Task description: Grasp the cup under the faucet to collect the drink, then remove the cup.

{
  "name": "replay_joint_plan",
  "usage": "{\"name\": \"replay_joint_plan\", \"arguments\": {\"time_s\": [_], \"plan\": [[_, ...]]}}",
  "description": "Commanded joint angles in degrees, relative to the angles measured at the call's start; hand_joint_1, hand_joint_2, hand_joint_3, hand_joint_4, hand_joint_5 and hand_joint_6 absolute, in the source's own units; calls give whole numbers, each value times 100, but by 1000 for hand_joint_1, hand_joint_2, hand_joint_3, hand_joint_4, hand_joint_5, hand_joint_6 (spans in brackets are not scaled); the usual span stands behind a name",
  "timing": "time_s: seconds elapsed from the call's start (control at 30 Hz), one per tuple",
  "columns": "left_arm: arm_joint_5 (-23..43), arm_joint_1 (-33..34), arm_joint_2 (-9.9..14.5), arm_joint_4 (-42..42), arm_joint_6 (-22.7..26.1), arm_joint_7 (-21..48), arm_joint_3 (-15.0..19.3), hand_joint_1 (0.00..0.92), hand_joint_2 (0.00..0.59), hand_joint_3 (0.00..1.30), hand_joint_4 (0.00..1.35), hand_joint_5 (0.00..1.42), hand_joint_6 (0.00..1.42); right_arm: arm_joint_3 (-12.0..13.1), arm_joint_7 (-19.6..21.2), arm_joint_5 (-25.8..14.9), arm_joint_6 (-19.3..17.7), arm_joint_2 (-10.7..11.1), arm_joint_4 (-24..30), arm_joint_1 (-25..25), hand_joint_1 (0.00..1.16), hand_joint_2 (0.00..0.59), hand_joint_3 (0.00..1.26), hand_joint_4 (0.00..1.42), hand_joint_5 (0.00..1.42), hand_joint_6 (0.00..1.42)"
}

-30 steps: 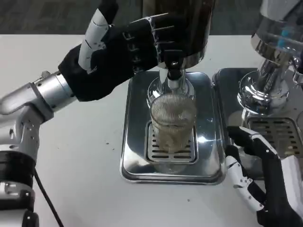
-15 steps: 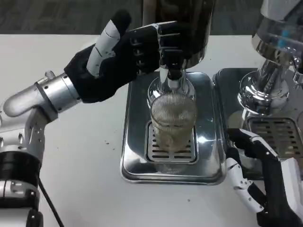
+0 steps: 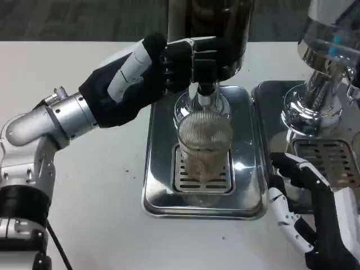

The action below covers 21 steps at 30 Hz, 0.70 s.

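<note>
A ribbed clear glass cup (image 3: 205, 144) stands on the drip grate (image 3: 187, 179) of the steel tray (image 3: 160, 198), directly under the faucet (image 3: 206, 94) of the dark dispenser (image 3: 211, 28). Pale liquid shows low in the cup. My left hand (image 3: 147, 73) is raised at the dispenser's left, and its fingers (image 3: 191, 56) reach across the faucet's upper part; whether they press it I cannot tell. My right hand (image 3: 306, 211) hovers low over the table right of the tray, fingers apart, holding nothing and apart from the cup.
A second chrome dispenser (image 3: 326, 73) with its own tray and grate (image 3: 332, 160) stands at the right, just behind my right hand. White table (image 3: 95, 185) stretches to the left of the tray.
My left hand has moved right and tipped down toward the faucet, its thumb dropping from upright to a slant. The cup and my right hand have stayed put.
</note>
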State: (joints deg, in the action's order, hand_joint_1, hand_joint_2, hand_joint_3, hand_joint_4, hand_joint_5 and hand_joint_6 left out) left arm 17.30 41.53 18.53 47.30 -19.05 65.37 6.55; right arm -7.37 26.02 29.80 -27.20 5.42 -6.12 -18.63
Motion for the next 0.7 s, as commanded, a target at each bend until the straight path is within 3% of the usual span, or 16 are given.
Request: {"name": "replay_joint_plan", "arguments": {"time_s": [0.03,0.7], "plan": [[-194,-186,132,83,-259,26,-105,0,66,214,175,215,114,25,-25,-65,-101,66,23,42,356,437,383,361,356,360],[-578,-459,356,-44,-1922,-198,-452,0,67,202,149,201,118,46,-39,-98,-71,120,89,23,356,437,383,351,343,360]]}}
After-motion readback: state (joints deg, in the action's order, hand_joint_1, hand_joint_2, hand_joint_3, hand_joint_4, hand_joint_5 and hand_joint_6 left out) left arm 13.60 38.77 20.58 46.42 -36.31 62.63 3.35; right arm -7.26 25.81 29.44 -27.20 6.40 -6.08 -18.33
